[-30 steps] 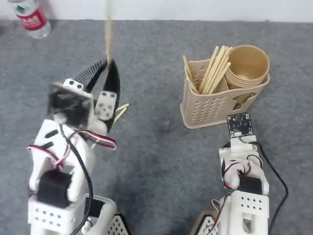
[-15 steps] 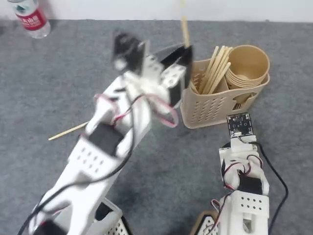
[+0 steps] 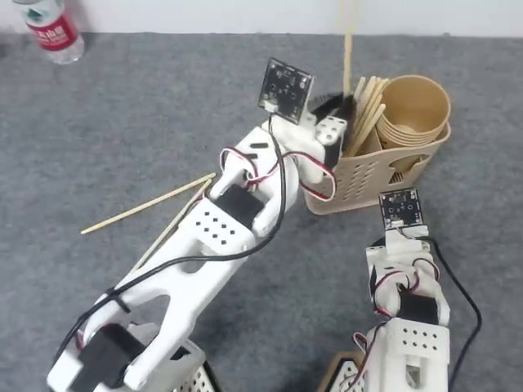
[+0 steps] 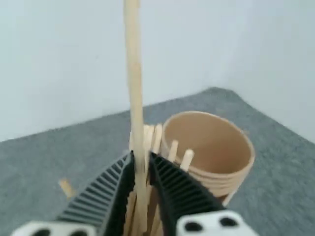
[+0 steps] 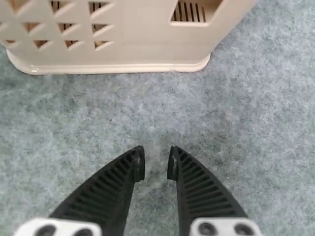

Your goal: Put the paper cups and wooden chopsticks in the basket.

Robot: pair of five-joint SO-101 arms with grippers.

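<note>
1. The basket (image 3: 351,186) stands on grey carpet (image 3: 122,122) at the far right, close to the back wall. Open carpet lies to its left and in front of it.
2. The left gripper (image 3: 341,108) hangs over the basket's left compartment, fingers clamped on a held chopstick (image 3: 347,41). It stands upright, its top end crossing the carpet's far edge.
3. The right gripper (image 5: 156,164) sits low just before the basket's front wall, fingers a narrow gap apart and empty.
4. Bundled chopsticks (image 3: 365,110) of pale wood lean in the left compartment. Tan paper cups (image 3: 417,106), nested, fill the right one.
5. Two loose chopsticks (image 3: 139,211) lie on the carpet, well left of the basket.
6. A bottle (image 3: 51,28) stands at the far-left corner.
</note>
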